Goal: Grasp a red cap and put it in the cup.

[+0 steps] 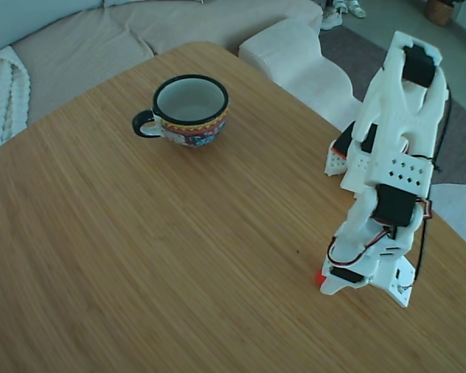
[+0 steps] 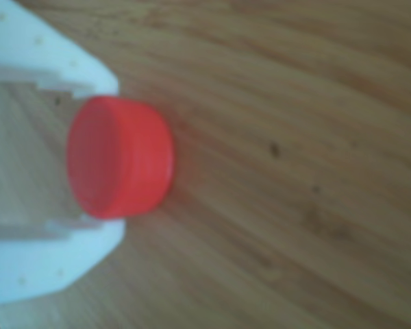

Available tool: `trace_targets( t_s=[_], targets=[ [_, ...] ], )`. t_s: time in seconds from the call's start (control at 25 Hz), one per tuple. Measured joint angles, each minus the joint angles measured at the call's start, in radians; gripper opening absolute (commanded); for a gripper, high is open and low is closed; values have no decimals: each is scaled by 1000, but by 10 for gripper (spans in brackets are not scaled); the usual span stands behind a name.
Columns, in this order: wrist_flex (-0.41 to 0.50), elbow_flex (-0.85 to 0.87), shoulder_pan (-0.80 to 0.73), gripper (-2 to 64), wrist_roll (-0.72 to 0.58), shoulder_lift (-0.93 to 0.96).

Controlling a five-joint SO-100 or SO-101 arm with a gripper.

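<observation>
Other view showed the red cap (image 2: 120, 157) lodged between my two white fingers (image 2: 48, 267) — my claw (image 2: 106, 157) narrowed around it, low over the table (image 2: 294, 171). Fixed view placed the cup (image 1: 189, 109) well apart, toward the far left — cap not yet inside.

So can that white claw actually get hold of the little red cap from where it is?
Probably yes. The gripper already has a white finger on either side of the red cap, with only bare table around it.
</observation>
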Motion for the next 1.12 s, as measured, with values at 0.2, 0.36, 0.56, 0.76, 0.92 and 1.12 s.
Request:
trace_targets(
  t_s=[0.2,0.36,0.56,0.76,0.92,1.12],
  targets=[
    [0,0,0,4,0,0],
    [0,0,37,4,0,5],
    [25,0,101,4,0,149],
    [124,0,218,5,-11,319],
    [181,-12,279,5,-107,410],
    [183,-15,365,5,-124,474]
  ],
)
